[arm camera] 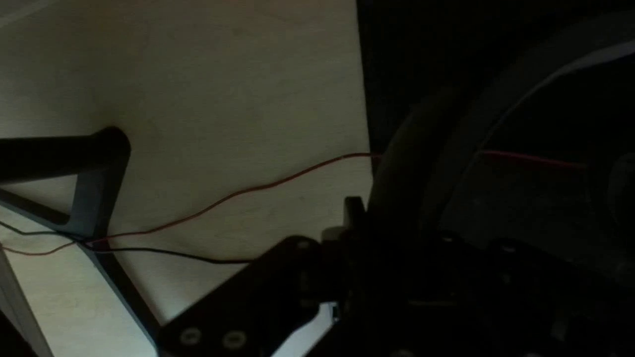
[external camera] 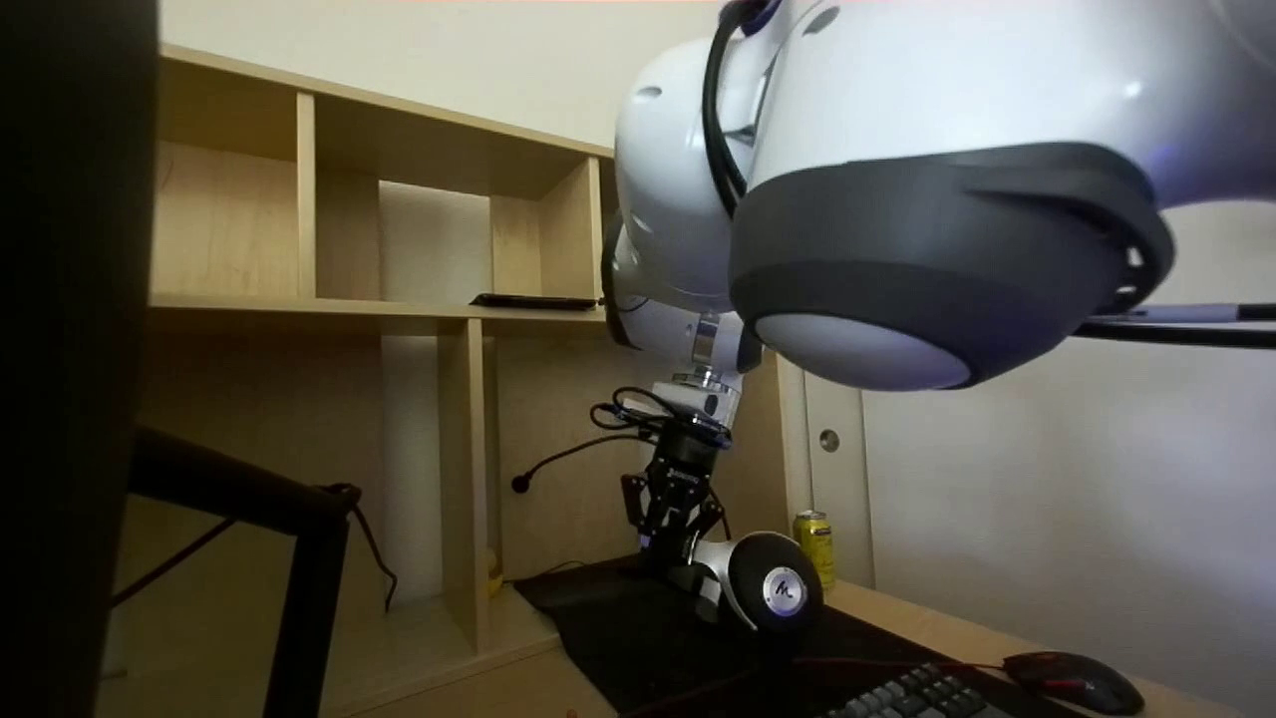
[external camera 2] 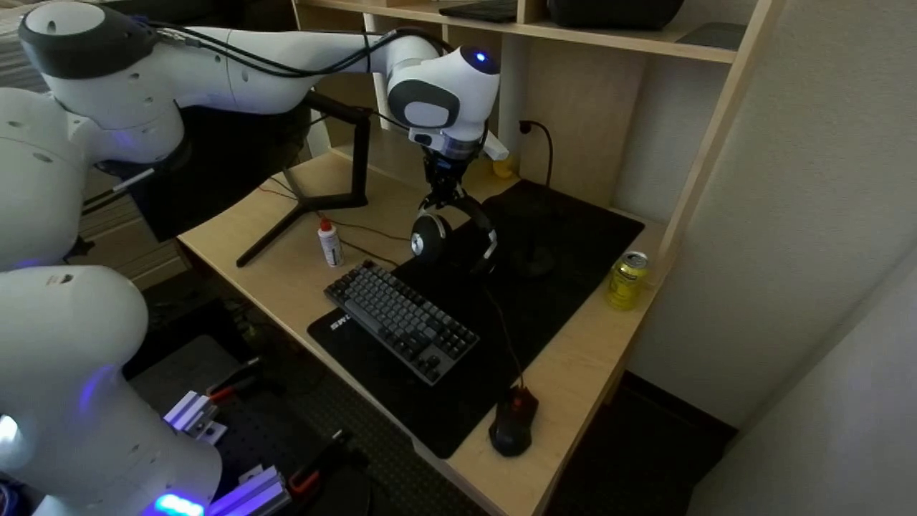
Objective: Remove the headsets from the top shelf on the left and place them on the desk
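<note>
The headset shows in both exterior views, with a round black ear cup (external camera: 780,588) and a curved headband (external camera 2: 473,209). My gripper (external camera: 670,558) is shut on the headband and points down over the desk (external camera 2: 573,358). The headset hangs low over the black mat (external camera 2: 566,287); I cannot tell whether it touches the mat. In the wrist view the headband (arm camera: 402,163) runs between the dark fingers (arm camera: 387,228), and the grip is too dark to see fully. The wooden shelf (external camera: 399,309) stands at the back, above the desk.
A keyboard (external camera 2: 401,319) and a mouse (external camera 2: 514,423) lie at the front. A yellow can (external camera 2: 627,281) stands at the desk's side. A small white bottle (external camera 2: 330,244) and a black monitor stand (external camera 2: 358,161) are on the other side. A red cable (arm camera: 258,188) crosses the desk.
</note>
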`<state>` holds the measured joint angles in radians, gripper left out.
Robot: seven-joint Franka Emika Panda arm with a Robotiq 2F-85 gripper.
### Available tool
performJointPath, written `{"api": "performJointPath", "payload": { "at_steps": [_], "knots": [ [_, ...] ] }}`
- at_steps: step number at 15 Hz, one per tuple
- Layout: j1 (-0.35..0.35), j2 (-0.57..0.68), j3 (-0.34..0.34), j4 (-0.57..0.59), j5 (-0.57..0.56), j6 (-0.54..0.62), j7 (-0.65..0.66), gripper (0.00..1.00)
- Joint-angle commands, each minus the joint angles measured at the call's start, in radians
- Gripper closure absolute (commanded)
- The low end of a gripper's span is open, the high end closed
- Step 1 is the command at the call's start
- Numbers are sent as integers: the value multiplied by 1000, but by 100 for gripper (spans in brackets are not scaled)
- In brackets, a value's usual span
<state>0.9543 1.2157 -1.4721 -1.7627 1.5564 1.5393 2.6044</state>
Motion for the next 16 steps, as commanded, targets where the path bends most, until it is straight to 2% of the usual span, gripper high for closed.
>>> {"api": "performJointPath", "payload": {
  "at_steps": [1, 3, 4, 6, 7, 8, 11, 12, 13, 14, 15, 16],
  "knots": [
    [52, 60, -56, -117, 16, 76, 0, 95],
    [57, 73, -51, -151, -7, 68, 0, 95],
    [8, -89, 61, -99, -113, 178, -1, 79],
    [12, -63, 57, -125, -110, 177, -1, 79],
    [8, -43, 64, -125, -104, 192, -1, 95],
    [12, 78, 15, -113, -20, 120, -1, 95],
    [4, 97, 58, -87, 5, 154, -1, 95],
    [-13, -20, 144, -85, -87, 271, -1, 95],
    [8, 107, 79, -77, 6, 198, -1, 95],
    [6, 102, 94, -71, 10, 223, -1, 95],
    [-26, -22, 180, -67, -86, 339, -1, 95],
    [-5, 106, 98, -60, 8, 251, 0, 95]
  ]
}}
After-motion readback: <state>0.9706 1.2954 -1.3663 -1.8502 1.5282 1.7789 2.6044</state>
